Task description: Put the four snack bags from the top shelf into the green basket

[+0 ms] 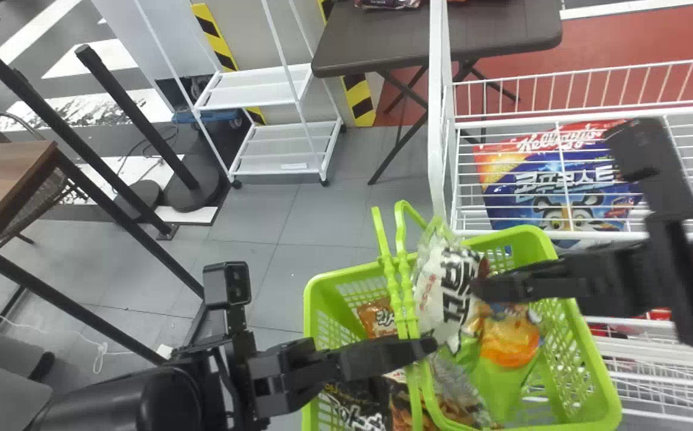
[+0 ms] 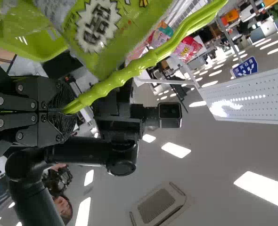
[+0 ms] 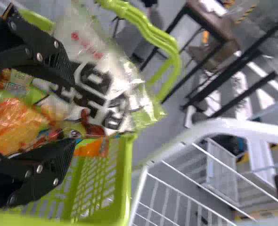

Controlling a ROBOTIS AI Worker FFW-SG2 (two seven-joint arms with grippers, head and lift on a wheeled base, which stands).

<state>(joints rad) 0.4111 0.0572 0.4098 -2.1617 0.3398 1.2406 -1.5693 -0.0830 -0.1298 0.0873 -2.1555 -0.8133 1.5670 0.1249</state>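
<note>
Your left gripper (image 1: 433,346) is at the near left part of the green plastic lattice basket (image 1: 538,236), its jaws clenched around the basket's green, knobbly double-bar handle (image 1: 405,269), which stands up across the opening. Your right gripper (image 1: 478,287) comes in from the right, above the basket, with its jaws parted. You have a white-and-clear plastic snack bag with bold black lettering (image 1: 451,281) right at those jaws, over the basket and just right of the handle; you cannot tell from here whether the jaws touch it, but they are not closed on it. Inside the basket, you can see an orange plastic snack bag (image 1: 508,344) on the right, beneath the right gripper. A brown-orange bag with white lettering (image 1: 375,316) lies left of the handle, and nearer to you there is a black bag with white lettering (image 1: 355,413). A clear-and-grey bag with brown pieces (image 1: 457,389) sits just right of the handle, also toward the near side. On your right, beyond the basket, stands a white wire rack (image 1: 439,120) with a big red-and-blue cereal pack (image 1: 502,194) behind its wires. Farther off you have a dark brown folding bench (image 1: 484,36) with packets at its far edge, and a white two-tier shelf cart (image 1: 280,143) to its left.
</note>
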